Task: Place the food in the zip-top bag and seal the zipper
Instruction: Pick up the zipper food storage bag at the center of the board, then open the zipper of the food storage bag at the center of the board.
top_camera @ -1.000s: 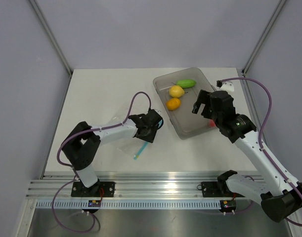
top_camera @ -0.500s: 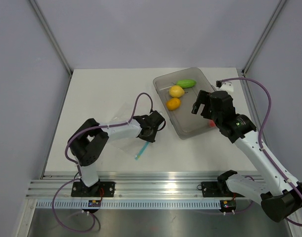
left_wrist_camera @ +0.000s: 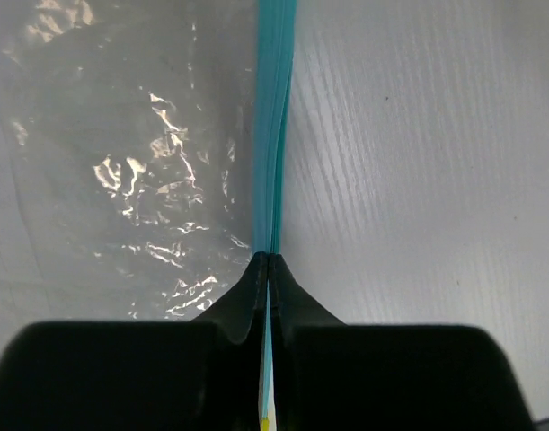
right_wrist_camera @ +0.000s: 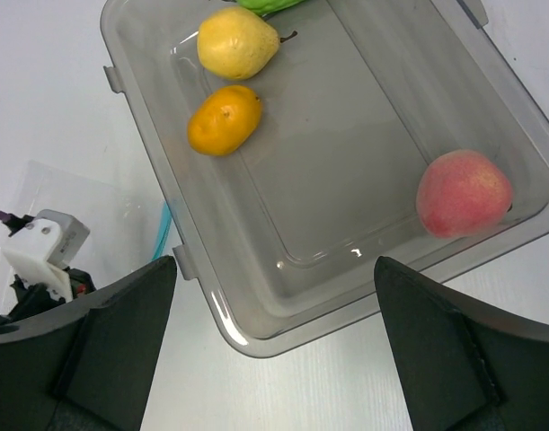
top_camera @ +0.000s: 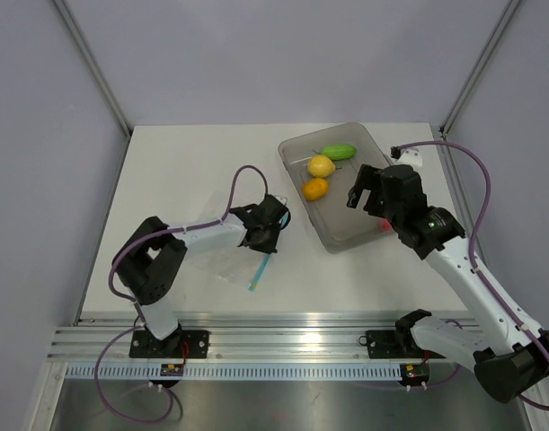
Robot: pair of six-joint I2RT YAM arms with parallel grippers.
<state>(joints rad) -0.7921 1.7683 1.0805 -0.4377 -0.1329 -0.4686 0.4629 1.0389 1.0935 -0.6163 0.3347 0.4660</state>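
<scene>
No legible text, label, brand, number or sign in any view; small dark circuit board (top_camera: pixel 172 369) at the near rail under the left arm's base shows coloured specks only, too small to read; same for the matching small board (top_camera: pixel 415 375) under the right arm's base.
</scene>
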